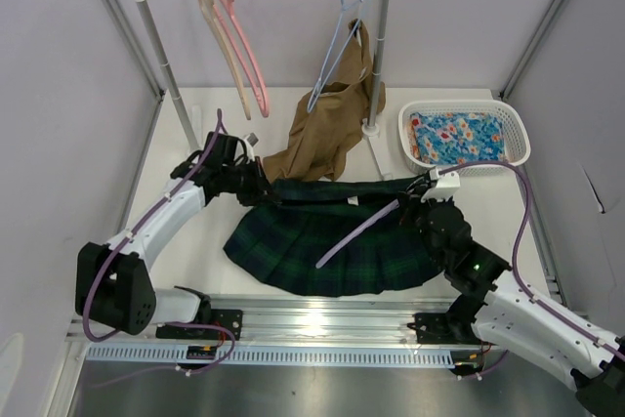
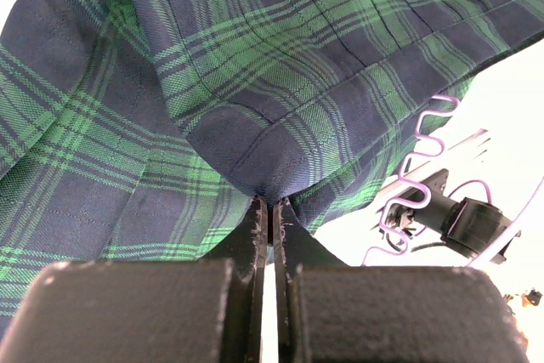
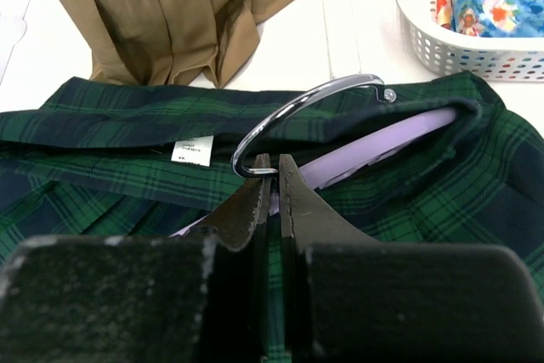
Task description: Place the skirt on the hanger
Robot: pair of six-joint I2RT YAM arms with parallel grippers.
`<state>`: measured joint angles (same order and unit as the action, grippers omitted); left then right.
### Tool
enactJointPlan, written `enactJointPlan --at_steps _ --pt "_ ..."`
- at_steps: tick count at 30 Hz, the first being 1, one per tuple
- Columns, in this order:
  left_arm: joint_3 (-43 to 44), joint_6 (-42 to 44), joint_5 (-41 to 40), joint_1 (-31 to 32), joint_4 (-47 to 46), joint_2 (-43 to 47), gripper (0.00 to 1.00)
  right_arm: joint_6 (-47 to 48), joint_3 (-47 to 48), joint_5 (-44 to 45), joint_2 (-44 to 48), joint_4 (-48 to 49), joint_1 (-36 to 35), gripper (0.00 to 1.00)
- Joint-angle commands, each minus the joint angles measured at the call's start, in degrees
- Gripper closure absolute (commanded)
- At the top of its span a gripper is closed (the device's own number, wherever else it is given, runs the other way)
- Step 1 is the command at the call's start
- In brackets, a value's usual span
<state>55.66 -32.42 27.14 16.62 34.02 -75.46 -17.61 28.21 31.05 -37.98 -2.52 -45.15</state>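
Right wrist view: right jaws clamped shut on chrome hook [image 3: 293,104] of hanger [image 3: 382,138]; lavender bar partly tucked inside waistband of skirt [image 3: 110,125]. Left jaws pinched shut on skirt fabric, apparently near waistband's other end. Skirt lay spread on surface [image 1: 195,261] between arms. Step: feeding hanger into waistband. Next: hold waistband taut, slide bar further in. Tan garment [image 1: 322,134] touched skirt's far edge, could snag; basket [image 3: 459,53] near, not blocking.

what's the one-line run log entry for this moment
left gripper shut on skirt | right gripper shut on hanger hook | hanger end under waistband | skirt not yet hung
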Motion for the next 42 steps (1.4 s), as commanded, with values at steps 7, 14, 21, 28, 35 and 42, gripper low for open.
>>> enactJointPlan --at_steps 7,14,21,28,35,42 --pt "-2.83 1.84 -1.03 -0.89 -0.18 4.18 1.00 -2.60 5.98 1.30 -2.62 1.38 3.13 1.00" --pt "-5.47 1.66 -0.77 -0.28 -0.27 6.81 1.00 -6.91 8.53 2.61 -6.57 1.38 4.98 1.00" --pt "-4.33 1.93 -0.77 0.60 1.14 7.87 1.00 -8.05 9.50 4.72 -9.74 4.54 5.42 1.00" --pt "-3.80 2.45 -0.86 1.22 2.45 8.84 1.00 -9.11 12.05 7.88 -12.21 4.11 5.33 1.00" --pt "-2.40 2.81 -0.51 1.31 3.86 9.19 1.00 -9.64 10.29 10.08 -12.30 6.12 4.54 1.00" --pt "-0.47 2.45 0.37 1.31 4.56 9.37 1.00 -9.20 8.53 12.63 -12.56 7.18 3.84 1.00"
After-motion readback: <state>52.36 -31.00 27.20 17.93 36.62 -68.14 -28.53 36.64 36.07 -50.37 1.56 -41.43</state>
